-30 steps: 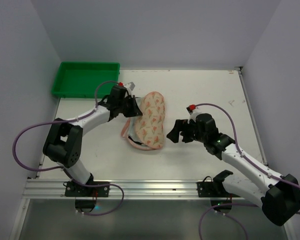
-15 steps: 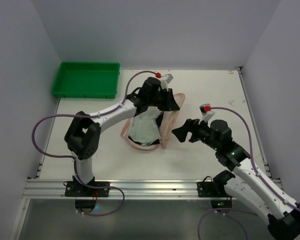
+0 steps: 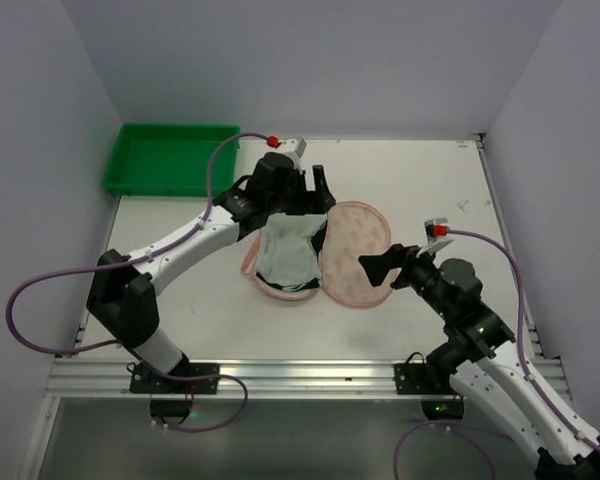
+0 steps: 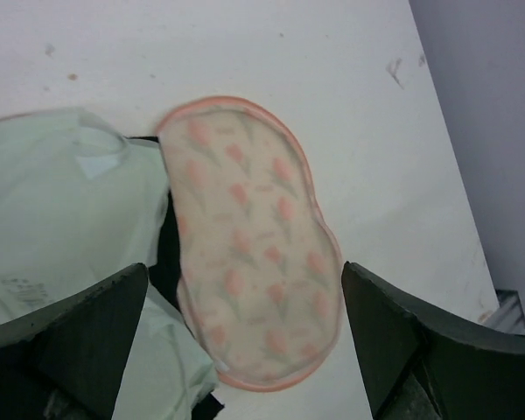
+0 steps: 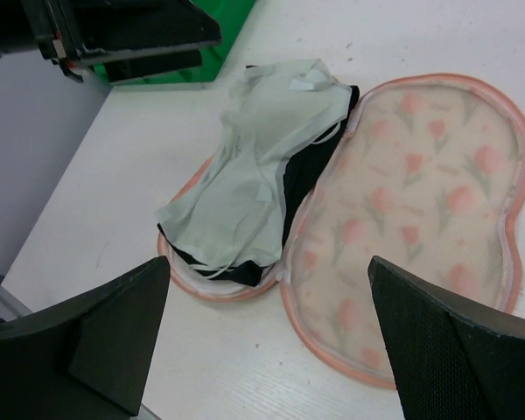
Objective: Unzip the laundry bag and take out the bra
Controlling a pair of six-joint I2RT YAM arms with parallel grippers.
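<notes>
- The laundry bag (image 3: 355,262) is seen unzipped at the centre of the top view, with its printed flap laid flat towards the right of the frame.
- The bra (image 5: 302,175) is found in the left half of the bag, where black edges show beneath a pale fabric (image 5: 262,149); whether that fabric is the bra's lining or the bag's mesh cannot be told.
- Removal is judged to be the step in hand.
- A grasp is best taken low on a black edge or cup, so that the bra is caught and not the bag's rim.
- The lift is best made straight up and away from the bag, since the thin straps could snag on the zipper.
- The left gripper (image 4: 245,280) is held above the bag, fingers spread wide, with nothing between them and nothing touched.
- The right gripper (image 5: 267,280) is held just right of the flap, likewise wide open and empty.
</notes>
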